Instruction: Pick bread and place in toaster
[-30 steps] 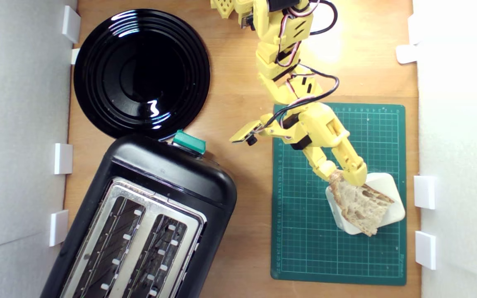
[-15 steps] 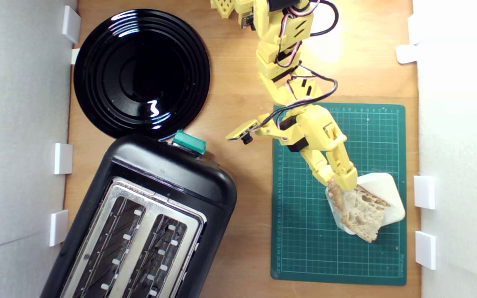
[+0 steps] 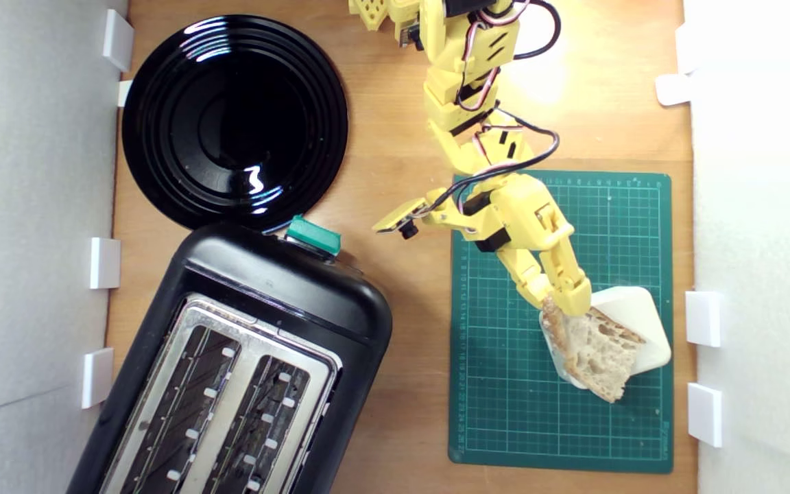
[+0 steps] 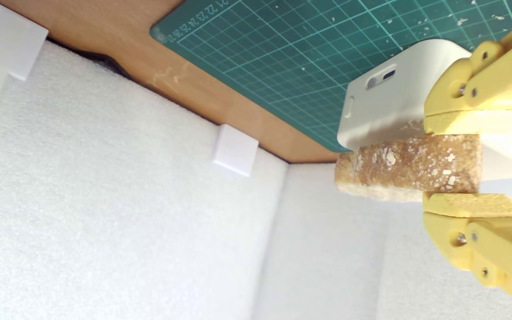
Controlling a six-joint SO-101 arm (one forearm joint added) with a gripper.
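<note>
A: Starting at the exterior view's left, what is cut off?

B: The toaster (image 3: 230, 370) runs out of the lower edge, so its slots show only in part. Its teal lever (image 3: 313, 234) sits just beside the rim of the black plate (image 3: 162, 178), whose gloss hides any detail on it.

A: And the arm?

B: Its base leaves the upper edge. The gripper (image 3: 559, 307) is clamped on the bread (image 3: 594, 353) at the crusty end; the wrist view shows both yellow fingers (image 4: 469, 122) pressed on the crust (image 4: 409, 166).

A: Where does the bread lie?

B: Over the white box (image 3: 642, 322) on the green cutting mat (image 3: 505, 384), at the exterior view's right. Whether it touches the box, I cannot tell.

A: Any writing?

B: Ruler numbers along the mat's edges; in the wrist view I read 21, 22, 23, 24. The small print at the mat's corner is too blurred.
</note>
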